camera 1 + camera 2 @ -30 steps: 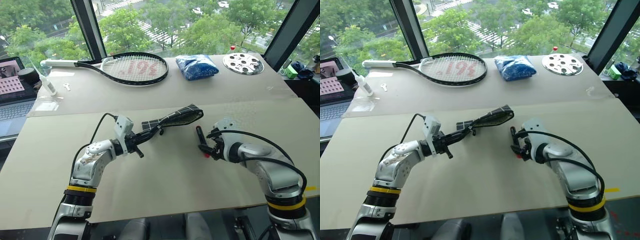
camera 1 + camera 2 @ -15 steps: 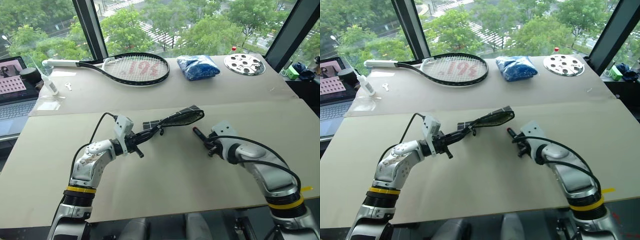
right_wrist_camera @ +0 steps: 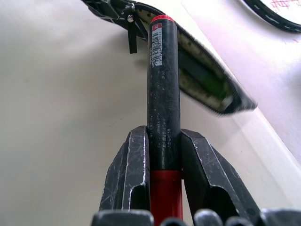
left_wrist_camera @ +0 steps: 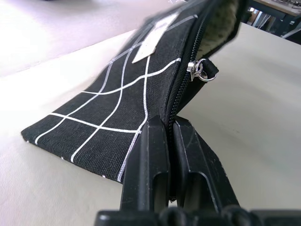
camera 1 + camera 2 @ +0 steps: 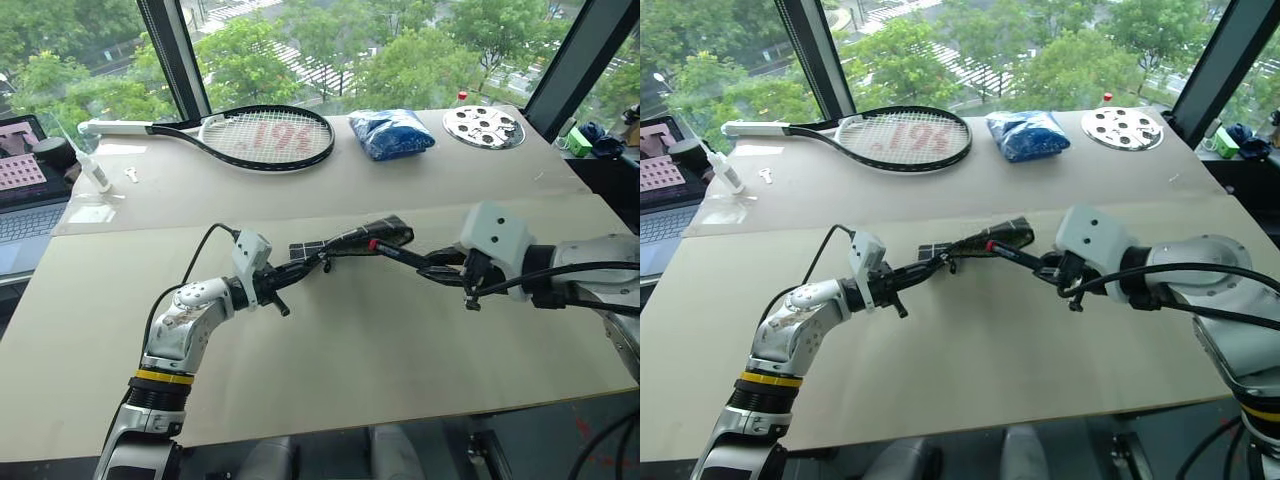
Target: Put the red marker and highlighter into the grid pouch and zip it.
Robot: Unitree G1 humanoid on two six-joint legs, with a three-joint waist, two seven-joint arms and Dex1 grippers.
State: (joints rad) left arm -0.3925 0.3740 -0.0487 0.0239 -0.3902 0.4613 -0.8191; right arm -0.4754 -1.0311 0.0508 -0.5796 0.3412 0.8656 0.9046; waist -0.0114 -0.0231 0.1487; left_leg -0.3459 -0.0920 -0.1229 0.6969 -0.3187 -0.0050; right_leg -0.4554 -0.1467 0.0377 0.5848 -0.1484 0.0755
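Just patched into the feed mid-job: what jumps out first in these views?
At the middle of the table, the left end effector pinches the grid pouch by its zipper edge, holding it up with the mouth gaping. The right end effector grips the red marker, whose tip is aimed at that opening, where something green already sits inside. Behind, a tennis racket and a blue bag lie near the window.

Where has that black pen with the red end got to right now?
The slim black marker with a red cap is held in the right gripper, off the table near its middle, its tip at the open mouth of the black white-gridded fabric pouch.
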